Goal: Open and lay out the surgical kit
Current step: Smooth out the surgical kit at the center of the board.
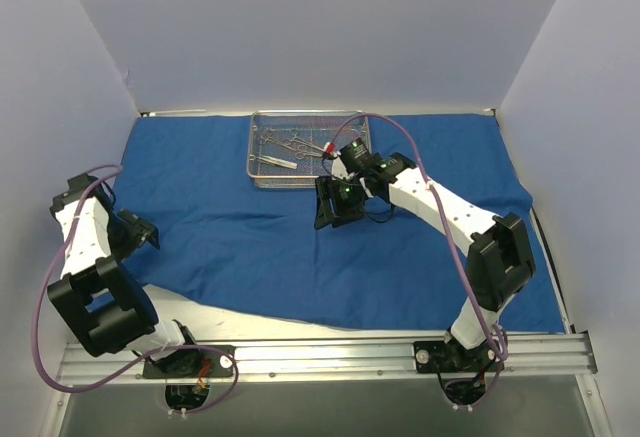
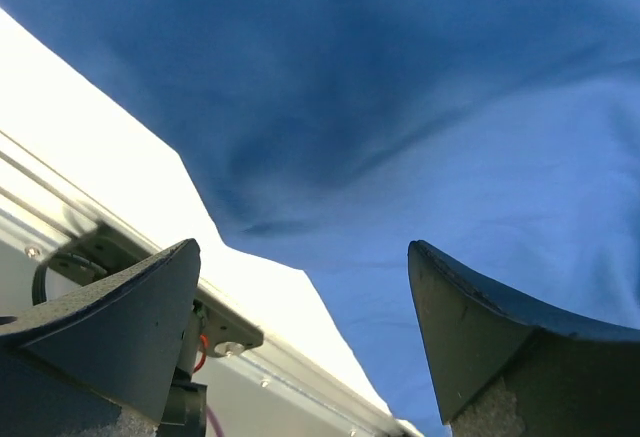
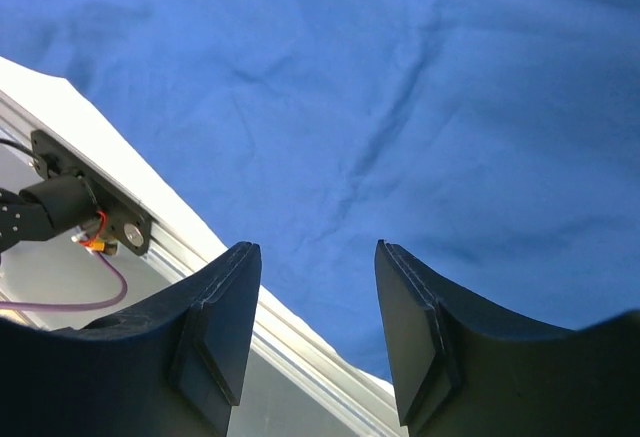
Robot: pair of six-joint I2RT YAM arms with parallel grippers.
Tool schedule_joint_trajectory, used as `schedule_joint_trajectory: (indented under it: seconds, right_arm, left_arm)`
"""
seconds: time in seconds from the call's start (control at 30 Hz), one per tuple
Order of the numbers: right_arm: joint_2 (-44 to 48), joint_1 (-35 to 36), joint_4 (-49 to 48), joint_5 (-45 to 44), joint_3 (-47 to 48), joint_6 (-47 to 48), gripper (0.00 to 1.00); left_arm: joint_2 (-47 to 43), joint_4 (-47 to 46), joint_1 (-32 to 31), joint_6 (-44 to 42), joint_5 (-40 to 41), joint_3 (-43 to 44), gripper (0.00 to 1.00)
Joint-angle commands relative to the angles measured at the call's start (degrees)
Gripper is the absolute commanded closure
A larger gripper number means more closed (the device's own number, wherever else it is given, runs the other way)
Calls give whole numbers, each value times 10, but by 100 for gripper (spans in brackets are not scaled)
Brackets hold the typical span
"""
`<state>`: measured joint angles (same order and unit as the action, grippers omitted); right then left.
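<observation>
The blue cloth (image 1: 300, 247) lies spread, the mesh tray (image 1: 252, 157) at its 12 o'clock, instruments (image 1: 290, 145) inside. Our right gripper (image 3: 318, 257), part-open and empty, hangs at the tray's 5 o'clock; our left gripper (image 2: 305, 252), wide and empty, at the cloth's 9. We should lift instruments singly

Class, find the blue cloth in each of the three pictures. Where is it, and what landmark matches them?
Top view: the blue cloth covers most of the table, its near edge slanting above the metal rail.
Left wrist view: the cloth fills the top and right; table and rail lie lower left.
Right wrist view: the cloth fills most of the picture; rail lower left.
Shared landmark: the rail by the cloth's near edge.
</observation>
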<state>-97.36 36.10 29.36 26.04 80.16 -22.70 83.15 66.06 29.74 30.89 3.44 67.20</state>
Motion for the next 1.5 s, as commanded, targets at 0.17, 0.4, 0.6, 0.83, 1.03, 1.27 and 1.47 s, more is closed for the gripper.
schedule_joint_trajectory:
  seconds: [0.17, 0.4, 0.6, 0.83, 1.03, 1.27, 1.47]
  right_arm:
    - [14, 4, 36, -7, -1, 11, 50]
    - [25, 3, 38, -26, 0, 15, 50]
    - [36, 0, 39, -41, -2, 20, 50]
    - [20, -7, 38, -39, 3, 20, 50]
    - [-1, -9, 60, -39, 36, 29, 50]
    - [-20, -10, 98, -46, 66, 47, 49]
    - [-30, -12, 91, -45, 71, 49, 49]
  left_arm:
    - [-11, 17, 20, 43, -3, -45, 6]
    - [72, -88, 20, 52, -54, -44, 18]
    - [102, -125, 6, 29, -77, -24, 55]
    - [111, -64, -143, 27, 24, 122, 85]
    - [230, -57, -173, 38, 48, 248, 80]
    - [422, 9, -212, 5, 63, 462, 29]
    - [280, -49, -218, 0, 87, 353, 6]
